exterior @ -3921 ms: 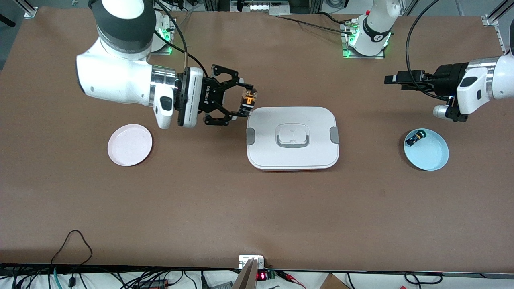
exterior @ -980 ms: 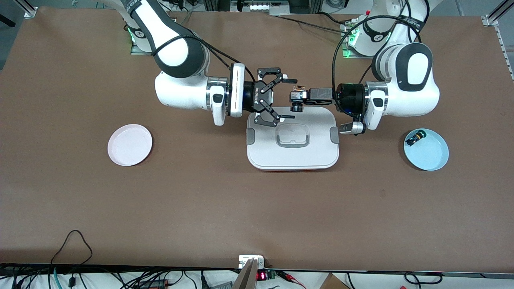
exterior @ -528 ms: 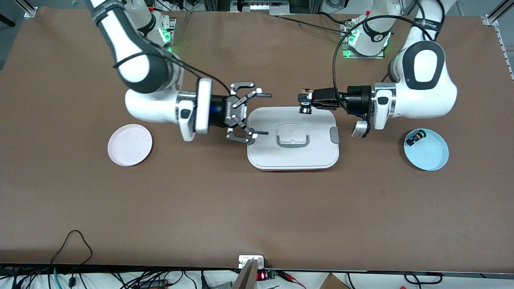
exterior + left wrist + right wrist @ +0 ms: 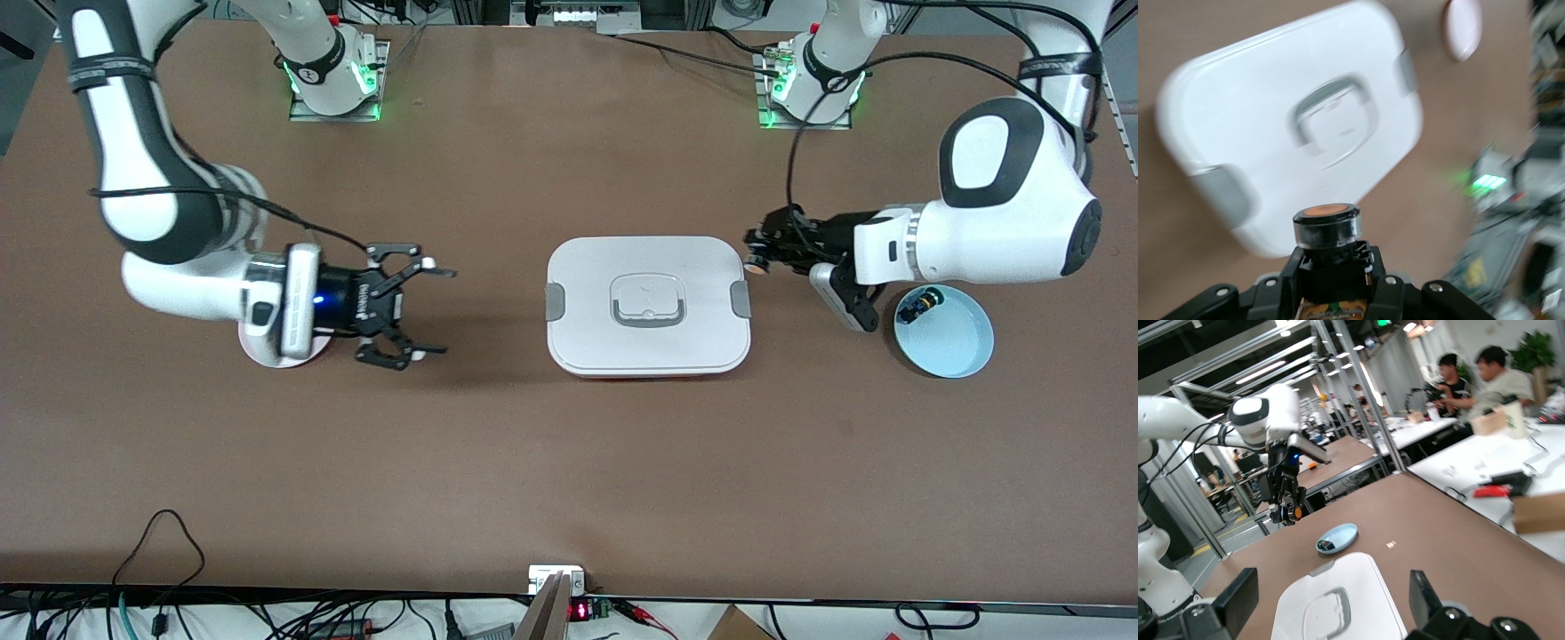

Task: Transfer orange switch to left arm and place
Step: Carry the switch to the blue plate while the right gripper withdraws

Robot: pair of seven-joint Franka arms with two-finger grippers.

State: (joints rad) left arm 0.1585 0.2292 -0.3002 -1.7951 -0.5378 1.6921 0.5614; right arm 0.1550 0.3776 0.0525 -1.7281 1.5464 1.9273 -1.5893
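Note:
The orange switch (image 4: 754, 261) is in my left gripper (image 4: 757, 253), which is shut on it just off the box's grey clasp at the left arm's end. In the left wrist view the switch (image 4: 1329, 230) stands between the jaws of that gripper (image 4: 1331, 270), its round orange-topped end out, with the white box (image 4: 1271, 107) under it. The box (image 4: 649, 347) lies at the table's middle. My right gripper (image 4: 443, 311) is open and empty over the table between the pink plate and the box. It also shows open in the right wrist view (image 4: 1331, 603).
A pink plate (image 4: 255, 349) lies mostly hidden under the right wrist. A blue plate (image 4: 956, 347) at the left arm's end holds a small black-blue switch with a green-yellow cap (image 4: 917, 307). The right wrist view shows the box (image 4: 1358, 587) and the blue plate (image 4: 1337, 539).
The right gripper, open and empty, has drawn back from the box to the pink plate. The left gripper has carried the switch off the box toward the blue plate.

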